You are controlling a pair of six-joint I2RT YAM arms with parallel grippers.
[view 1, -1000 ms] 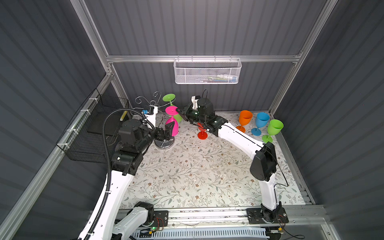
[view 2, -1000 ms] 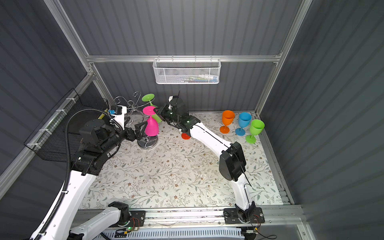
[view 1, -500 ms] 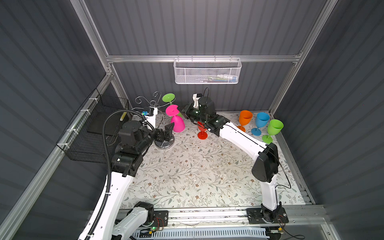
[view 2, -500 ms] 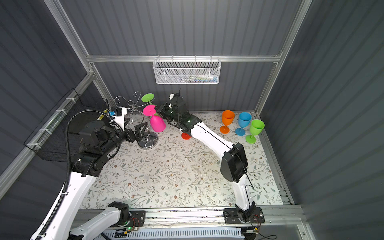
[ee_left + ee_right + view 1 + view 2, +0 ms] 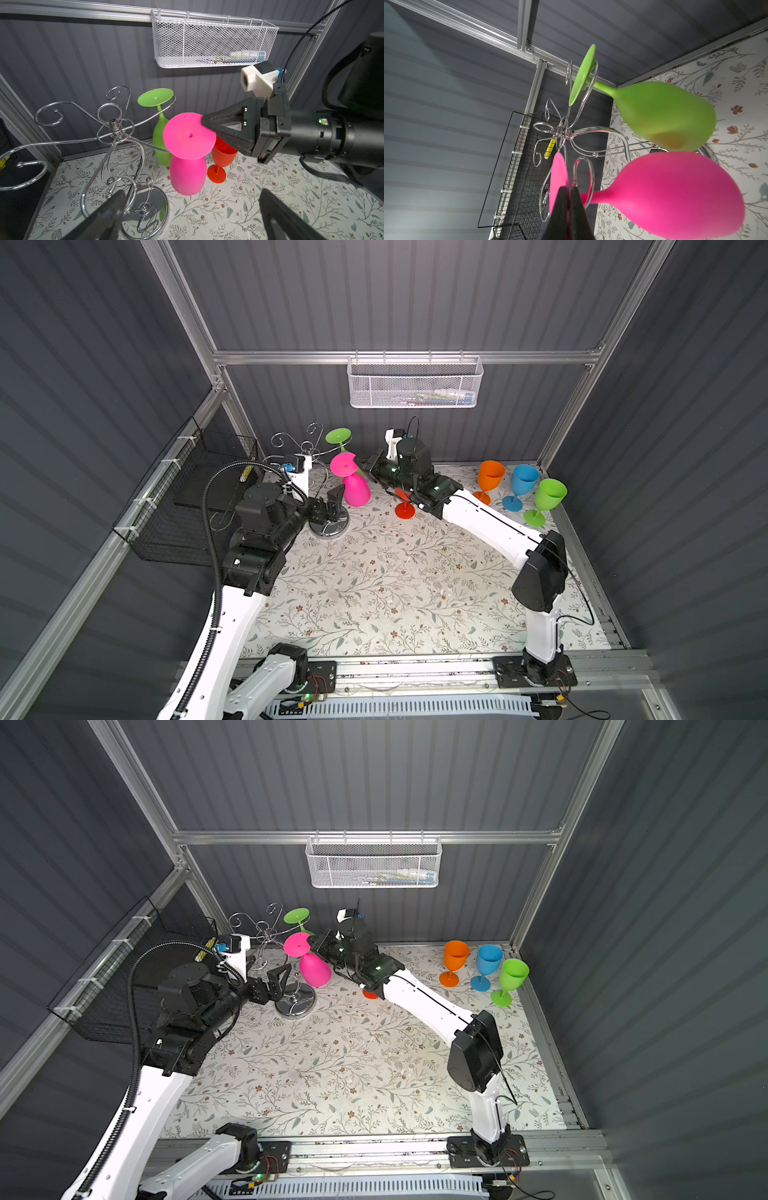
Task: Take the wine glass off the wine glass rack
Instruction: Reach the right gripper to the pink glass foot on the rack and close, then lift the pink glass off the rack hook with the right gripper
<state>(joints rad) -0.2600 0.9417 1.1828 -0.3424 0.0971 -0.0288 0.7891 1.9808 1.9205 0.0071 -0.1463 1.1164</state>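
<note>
A pink wine glass (image 5: 356,491) (image 5: 315,969) (image 5: 188,176) hangs upside down and tilted from a scroll arm of the chrome wine glass rack (image 5: 330,526) (image 5: 296,1002) (image 5: 113,124). My right gripper (image 5: 365,467) (image 5: 313,944) (image 5: 204,121) (image 5: 569,188) is shut on the rim of its flat foot. In the right wrist view the arm's wire loop still rings the pink stem (image 5: 596,197). My left gripper (image 5: 334,502) (image 5: 278,979) (image 5: 192,194) stands open beside the rack's stem, low, holding nothing. A green glass (image 5: 338,435) (image 5: 160,133) (image 5: 664,114) hangs from another arm.
A red glass (image 5: 405,510) (image 5: 223,153) stands just under my right arm. Orange (image 5: 490,477), blue (image 5: 524,481) and green (image 5: 549,491) glasses stand at the back right. A white mesh basket (image 5: 415,385) hangs on the back wall, a black wire basket (image 5: 195,497) on the left wall.
The pink glass has swung away from the left gripper and the rack's stem, toward the right. The right gripper has closed fully on its foot. The left arm has barely moved.
</note>
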